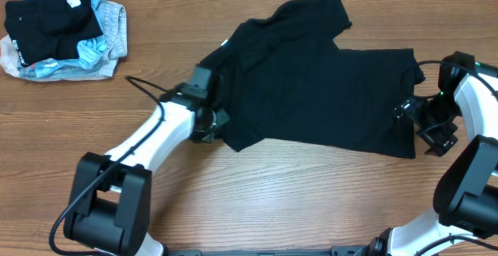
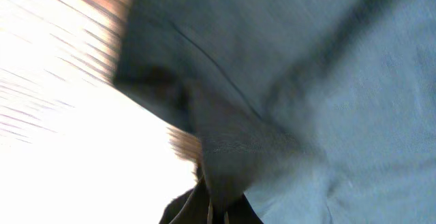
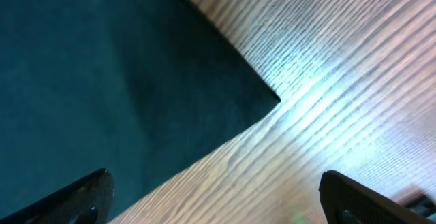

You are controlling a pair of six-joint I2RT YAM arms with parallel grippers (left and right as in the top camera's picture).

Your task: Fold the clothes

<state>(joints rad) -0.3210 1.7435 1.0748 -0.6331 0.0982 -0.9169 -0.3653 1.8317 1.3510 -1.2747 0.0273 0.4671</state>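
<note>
My left gripper [image 1: 215, 122] is pinched together on the near left edge of the black garment [image 1: 311, 92]. The wrist view shows a ridge of cloth gathered up between the jaws (blurred, but the bunching is plain enough). My right gripper [image 3: 214, 203] stands wide apart and holds nothing, and the garment's right corner lies just ahead of its fingers on the wooden table [image 1: 296, 201]. The garment itself is spread mostly flat across the middle of the table, one sleeve reaching toward the far edge.

I judge this to be the start of the first fold, with one side gripped and the other not yet. Next, my right gripper should settle onto that corner and close. Then both should lift evenly, so the cloth carries over without dragging or twisting.
</note>
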